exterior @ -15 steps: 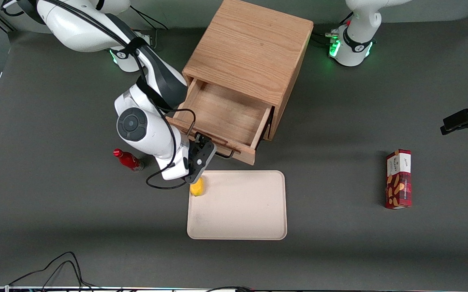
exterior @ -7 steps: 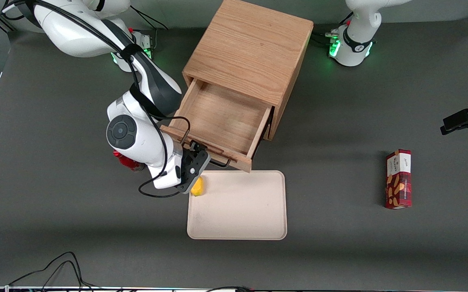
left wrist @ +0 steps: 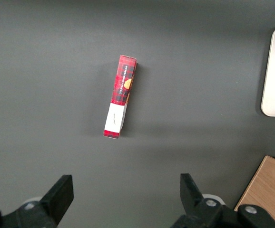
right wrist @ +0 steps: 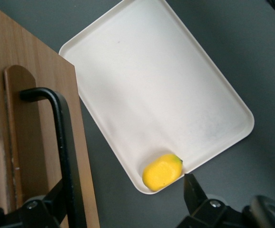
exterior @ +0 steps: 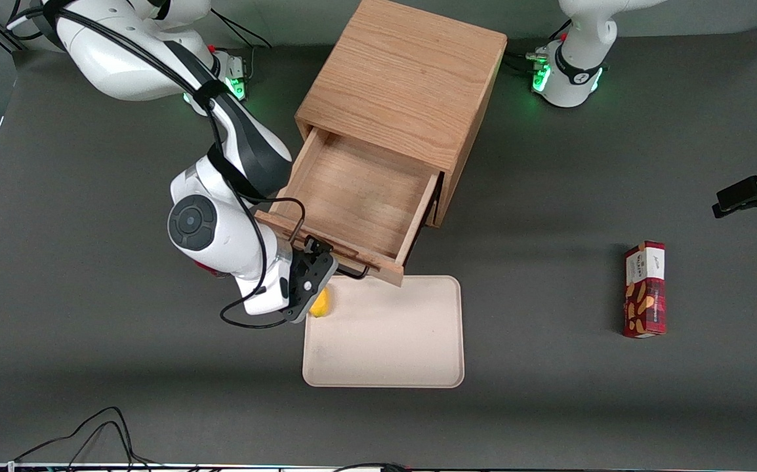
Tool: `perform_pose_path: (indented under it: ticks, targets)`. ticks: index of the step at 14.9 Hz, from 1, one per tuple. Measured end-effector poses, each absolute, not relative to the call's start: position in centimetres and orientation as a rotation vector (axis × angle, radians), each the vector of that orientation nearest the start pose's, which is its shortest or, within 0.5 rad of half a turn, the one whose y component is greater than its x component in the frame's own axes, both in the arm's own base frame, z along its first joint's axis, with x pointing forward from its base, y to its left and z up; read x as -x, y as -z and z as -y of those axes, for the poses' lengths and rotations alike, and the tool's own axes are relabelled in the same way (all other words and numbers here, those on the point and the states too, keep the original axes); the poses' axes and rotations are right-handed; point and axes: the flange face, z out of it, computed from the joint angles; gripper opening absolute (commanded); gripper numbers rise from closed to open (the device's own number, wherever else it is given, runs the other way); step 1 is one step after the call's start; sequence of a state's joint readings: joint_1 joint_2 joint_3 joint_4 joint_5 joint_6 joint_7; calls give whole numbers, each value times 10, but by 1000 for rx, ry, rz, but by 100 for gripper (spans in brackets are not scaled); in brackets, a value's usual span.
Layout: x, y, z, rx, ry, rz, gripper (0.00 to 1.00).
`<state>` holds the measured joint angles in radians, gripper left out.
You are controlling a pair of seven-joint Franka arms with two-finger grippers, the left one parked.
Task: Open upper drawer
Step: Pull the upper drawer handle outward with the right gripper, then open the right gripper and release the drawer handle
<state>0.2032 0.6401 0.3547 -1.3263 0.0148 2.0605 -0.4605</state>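
Your gripper (exterior: 326,262) sits at the black wire handle (right wrist: 63,152) of the upper drawer (exterior: 352,196), one finger (right wrist: 194,194) standing well clear of the bar, so the jaws are spread rather than clamped. The drawer is drawn far out of the wooden cabinet (exterior: 405,78), its bare oak floor fully exposed and empty; its front overhangs the edge of the beige tray (exterior: 385,341). You may judge the opening still under way; the drawer is being pulled further out.
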Motion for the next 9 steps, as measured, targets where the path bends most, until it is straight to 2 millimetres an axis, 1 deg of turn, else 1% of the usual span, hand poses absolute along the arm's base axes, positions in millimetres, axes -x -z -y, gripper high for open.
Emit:
perform_pose_path:
  ticks: [5,9]
  targets:
    - [-671,-389,-329,2606,203,1304,100]
    - [-681,-388,-317,2621,217,1301,100]
